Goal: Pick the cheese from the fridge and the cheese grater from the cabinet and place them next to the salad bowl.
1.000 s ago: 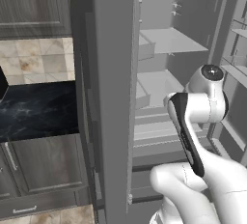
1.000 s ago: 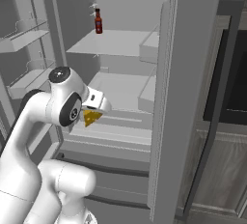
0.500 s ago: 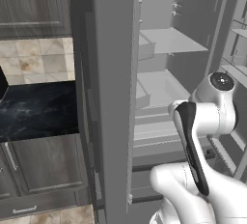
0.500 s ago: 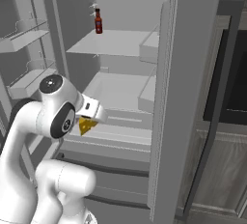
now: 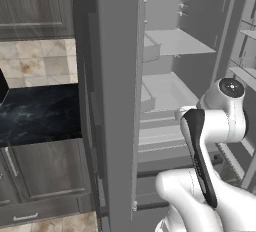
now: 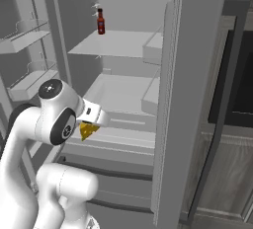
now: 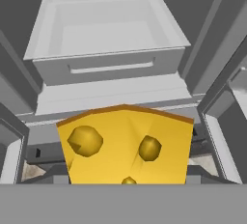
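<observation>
**Asker:** What has changed, and where do things stand?

**Arm:** Since a second ago, my hand has drawn back and down, out of the fridge (image 6: 197,75) and toward my own body, bringing the cheese (image 6: 88,131) along. The fridge stands open ahead of me, tall and grey, with pale shelves and a drawer (image 7: 108,35) further in. A small red bottle (image 6: 101,21) sits on the upper shelf, well away from my hand. My gripper (image 6: 91,124) is part closed on the cheese, a yellow wedge with holes that hangs just under my wrist in the right base view and sits close up in the hand view.

**Asker:** How do you do this step well?

**Arm:** I judge the step to be carrying the cheese clear of the fridge. My aim is a steady grip with no squeeze or slack, since the wedge looks soft and could slip. The open door (image 5: 115,101) stands close beside my elbow, so I would back straight out before turning toward the salad bowl.
</observation>
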You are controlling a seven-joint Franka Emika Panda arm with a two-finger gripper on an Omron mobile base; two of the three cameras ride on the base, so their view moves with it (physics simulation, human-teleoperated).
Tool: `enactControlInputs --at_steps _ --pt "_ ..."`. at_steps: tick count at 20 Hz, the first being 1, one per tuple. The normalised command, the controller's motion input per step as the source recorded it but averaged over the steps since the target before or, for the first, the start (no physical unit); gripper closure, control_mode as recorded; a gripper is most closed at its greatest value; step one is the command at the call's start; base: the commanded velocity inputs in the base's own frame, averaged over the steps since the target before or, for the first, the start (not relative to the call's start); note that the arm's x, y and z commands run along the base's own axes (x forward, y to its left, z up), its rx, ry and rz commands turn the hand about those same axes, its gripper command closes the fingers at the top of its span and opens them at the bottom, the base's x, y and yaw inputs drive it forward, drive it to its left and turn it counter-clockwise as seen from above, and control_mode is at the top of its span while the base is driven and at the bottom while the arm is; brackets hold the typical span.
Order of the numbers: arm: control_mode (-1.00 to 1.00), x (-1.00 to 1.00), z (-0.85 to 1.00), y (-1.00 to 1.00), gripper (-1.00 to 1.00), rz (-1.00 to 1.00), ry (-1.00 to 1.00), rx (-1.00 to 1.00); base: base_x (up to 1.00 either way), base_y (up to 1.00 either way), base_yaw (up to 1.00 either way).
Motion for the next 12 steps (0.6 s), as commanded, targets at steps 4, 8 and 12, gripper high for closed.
enactControlInputs --at_steps 4,8,12 --pt "1.00 0.00 0.00 0.00 1.00 0.00 0.00 0.00 -0.44 0.01 0.00" --pt "1.00 0.00 0.00 0.00 1.00 0.00 0.00 0.00 -0.55 0.06 0.00" --pt "1.00 0.00 0.00 0.00 1.00 0.00 0.00 0.00 -0.56 0.11 0.00"
